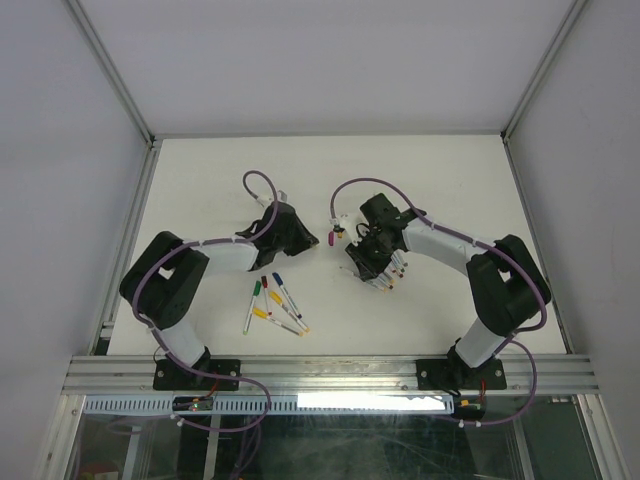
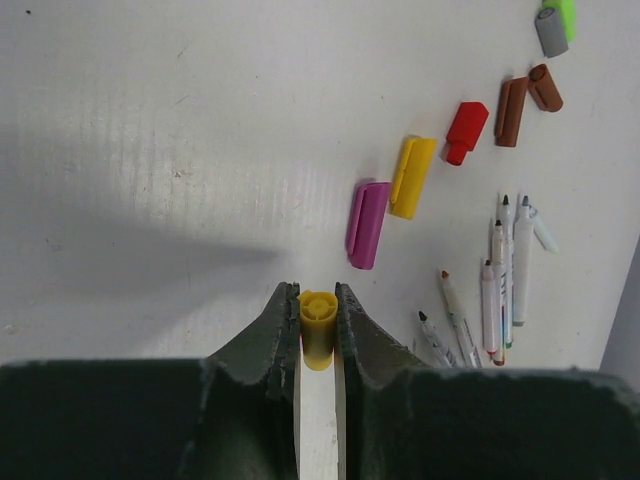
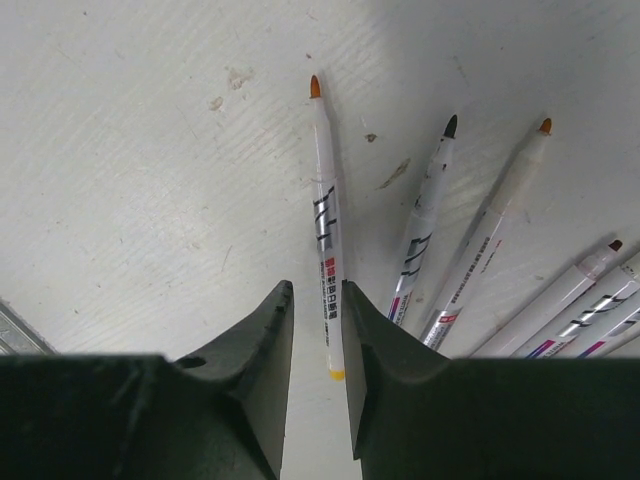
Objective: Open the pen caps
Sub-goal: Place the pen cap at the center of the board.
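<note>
Left gripper [image 2: 318, 298]: clamped on a yellow cap [image 2: 318, 332] — a row of loose caps is seen ahead of it
Right gripper [image 3: 318, 300]: narrowly parted, an orange-tipped pen [image 3: 325, 200] is laid between the jaws

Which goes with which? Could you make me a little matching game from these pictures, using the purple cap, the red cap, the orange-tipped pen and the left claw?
Things:
A. purple cap
B. red cap
C. orange-tipped pen
D. left gripper

Places or states:
1. shut on a yellow cap
2. between the loose yellow cap and a brown cap
3. at the end of the cap row nearest the left gripper
4. lying between the right gripper's open fingers

Pairs: A-3, B-2, C-4, D-1.
</note>
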`<state>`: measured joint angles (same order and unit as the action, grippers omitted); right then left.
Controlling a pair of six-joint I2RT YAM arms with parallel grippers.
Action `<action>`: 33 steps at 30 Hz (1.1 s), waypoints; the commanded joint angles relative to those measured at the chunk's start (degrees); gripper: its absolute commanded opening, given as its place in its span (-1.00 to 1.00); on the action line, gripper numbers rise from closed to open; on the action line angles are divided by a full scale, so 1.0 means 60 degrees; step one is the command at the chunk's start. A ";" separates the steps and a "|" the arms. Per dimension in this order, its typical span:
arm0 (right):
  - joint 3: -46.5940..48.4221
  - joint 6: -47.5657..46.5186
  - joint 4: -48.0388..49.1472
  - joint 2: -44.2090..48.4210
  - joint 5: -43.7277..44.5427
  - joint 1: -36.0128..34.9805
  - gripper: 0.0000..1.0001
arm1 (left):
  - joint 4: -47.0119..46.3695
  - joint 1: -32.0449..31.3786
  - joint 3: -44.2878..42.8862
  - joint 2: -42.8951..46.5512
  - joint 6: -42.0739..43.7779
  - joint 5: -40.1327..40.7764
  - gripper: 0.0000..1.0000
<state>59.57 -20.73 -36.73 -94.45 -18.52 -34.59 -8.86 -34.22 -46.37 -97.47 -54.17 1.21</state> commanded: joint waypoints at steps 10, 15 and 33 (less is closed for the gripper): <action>0.0397 -0.0129 0.0063 0.0550 -0.0380 0.0193 -0.44 | 0.1699 -0.0313 -0.1709 -0.1011 0.1037 0.0879 -0.57; 0.0383 -0.0126 0.0065 0.0592 -0.0412 0.0248 -0.44 | 0.2058 -0.0334 -0.2022 -0.1326 0.1168 0.0907 -0.38; 0.0383 -0.0280 0.0005 0.1160 -0.1173 0.0556 -0.44 | 0.1791 -0.0352 -0.1529 0.0738 0.2000 0.0823 -0.24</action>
<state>59.57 -21.15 -37.10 -91.42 -22.15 -31.97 3.90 -35.68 -56.99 -101.65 -46.13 5.72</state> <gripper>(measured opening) 0.279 0.374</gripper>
